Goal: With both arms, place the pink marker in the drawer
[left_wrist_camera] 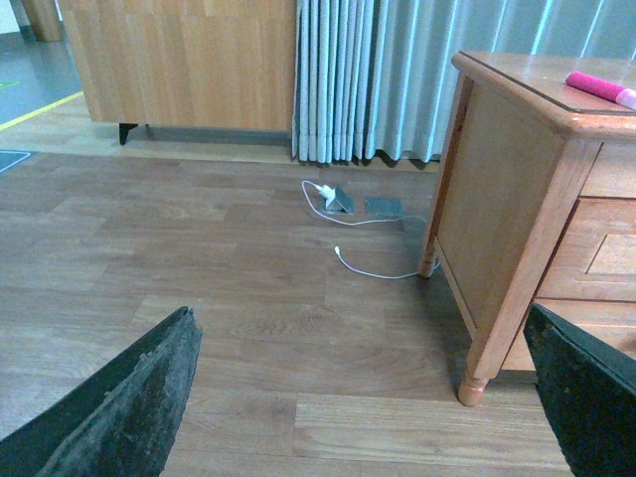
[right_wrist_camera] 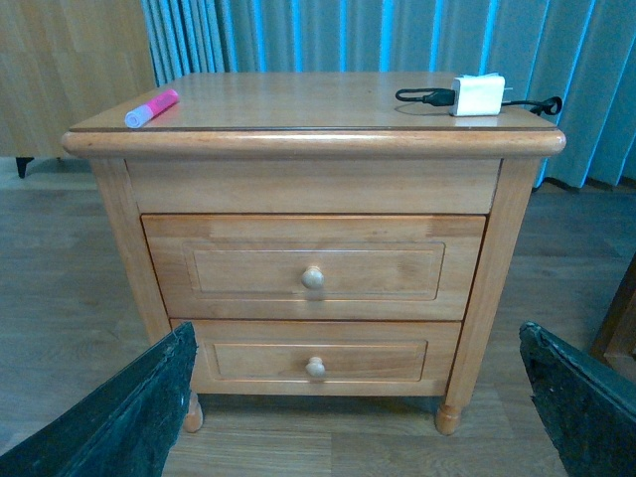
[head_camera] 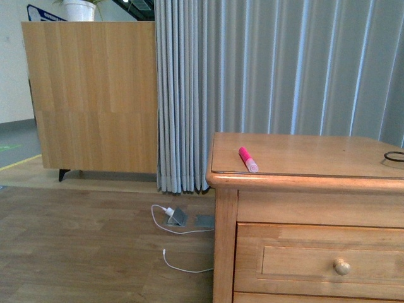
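Note:
The pink marker (head_camera: 248, 160) lies on the nightstand's glass top near its front left corner, pale cap toward the front; it also shows in the left wrist view (left_wrist_camera: 599, 87) and the right wrist view (right_wrist_camera: 151, 108). The upper drawer (right_wrist_camera: 314, 266) is shut, its round knob (right_wrist_camera: 313, 277) in the middle; in the front view it shows at lower right (head_camera: 322, 259). My left gripper (left_wrist_camera: 368, 417) is open and empty, low over the floor left of the nightstand. My right gripper (right_wrist_camera: 363, 417) is open and empty, facing the nightstand's front from a distance. Neither arm shows in the front view.
A white charger (right_wrist_camera: 478, 95) with a black cable lies on the top's back right. The lower drawer (right_wrist_camera: 316, 360) is shut. A white cable and floor socket (head_camera: 177, 218) lie left of the nightstand. A wooden cabinet (head_camera: 88, 95) and grey curtain (head_camera: 278, 69) stand behind.

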Robot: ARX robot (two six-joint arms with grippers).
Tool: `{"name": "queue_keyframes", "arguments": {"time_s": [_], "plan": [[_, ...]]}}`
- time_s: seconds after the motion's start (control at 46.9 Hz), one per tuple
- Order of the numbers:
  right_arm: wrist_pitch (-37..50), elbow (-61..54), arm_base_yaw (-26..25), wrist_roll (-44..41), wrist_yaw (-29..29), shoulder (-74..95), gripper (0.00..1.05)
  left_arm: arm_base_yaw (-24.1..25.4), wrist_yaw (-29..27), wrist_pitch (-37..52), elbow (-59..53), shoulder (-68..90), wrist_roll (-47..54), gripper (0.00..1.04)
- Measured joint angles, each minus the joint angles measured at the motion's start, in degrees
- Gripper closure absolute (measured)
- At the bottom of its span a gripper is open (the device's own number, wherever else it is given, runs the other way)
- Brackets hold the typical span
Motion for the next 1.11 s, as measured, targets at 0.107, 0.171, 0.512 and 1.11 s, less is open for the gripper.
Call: {"name": "queue_keyframes", "arguments": {"time_s": [0.107,0.171,0.512,1.11], "plan": [[0.0,0.0,0.0,0.0,0.0,0.0,0.08,0.0,0.0,0.0,0.0,0.0,0.0,0.06],[0.0,0.0,0.0,0.0,0.0,0.0,0.08,0.0,0.0,0.0,0.0,0.0,0.0,0.06],[0.0,0.0,0.0,0.0,0.0,0.0,0.08,0.0,0.0,0.0,0.0,0.0,0.0,0.06],[0.0,0.0,0.0,0.0,0.0,0.0,0.08,0.0,0.0,0.0,0.0,0.0,0.0,0.06]]}}
